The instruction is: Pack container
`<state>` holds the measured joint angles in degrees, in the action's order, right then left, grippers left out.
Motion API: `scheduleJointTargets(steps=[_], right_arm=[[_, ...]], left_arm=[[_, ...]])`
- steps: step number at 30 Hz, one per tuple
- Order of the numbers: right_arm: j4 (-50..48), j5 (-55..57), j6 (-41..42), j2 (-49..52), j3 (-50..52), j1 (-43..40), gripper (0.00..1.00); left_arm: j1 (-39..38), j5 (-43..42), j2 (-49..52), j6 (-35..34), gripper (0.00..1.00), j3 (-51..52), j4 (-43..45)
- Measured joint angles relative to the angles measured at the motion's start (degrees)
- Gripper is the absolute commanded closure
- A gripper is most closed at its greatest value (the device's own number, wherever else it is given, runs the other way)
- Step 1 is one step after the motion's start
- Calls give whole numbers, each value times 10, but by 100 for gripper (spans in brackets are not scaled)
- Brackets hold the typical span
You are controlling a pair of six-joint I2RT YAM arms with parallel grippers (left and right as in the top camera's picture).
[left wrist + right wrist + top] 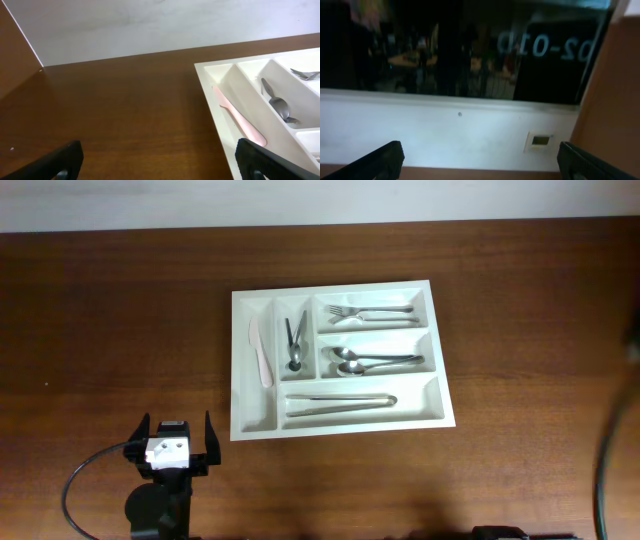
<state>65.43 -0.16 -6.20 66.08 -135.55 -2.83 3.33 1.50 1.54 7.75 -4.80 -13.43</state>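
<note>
Packing looked finished: container sat mid-table, holding pink knife, forks, spoons and tongs; no loose utensils seen. Left gripper was spread and empty beside it; right gripper was spread, empty, facing a wall.

Left wrist view: we see only the left end effector's fingertips, cropped at the bottom corners. The container is cut off by the right and bottom edges. We can't tell if the pink knife's near end continues behind the finger. Right wrist view: the right end effector is cropped the same way, and the window scene is dark and blurred. Overhead: the dark tool in the second narrow slot is too small for us to identify.
</note>
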Motion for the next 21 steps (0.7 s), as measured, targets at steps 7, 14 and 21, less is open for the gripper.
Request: scheduleJointTargets(steps=[7,14,21], right_arm=[[-8,2,-5,-163,158,0,1],[-52,4,-3,-367,397,0,1],[-227,3,64,-510,726,2,1]], left_arm=[[0,0,-1,0,1,0,0],[0,0,-1,0,1,1,0],[0,0,-1,0,1,2,1]])
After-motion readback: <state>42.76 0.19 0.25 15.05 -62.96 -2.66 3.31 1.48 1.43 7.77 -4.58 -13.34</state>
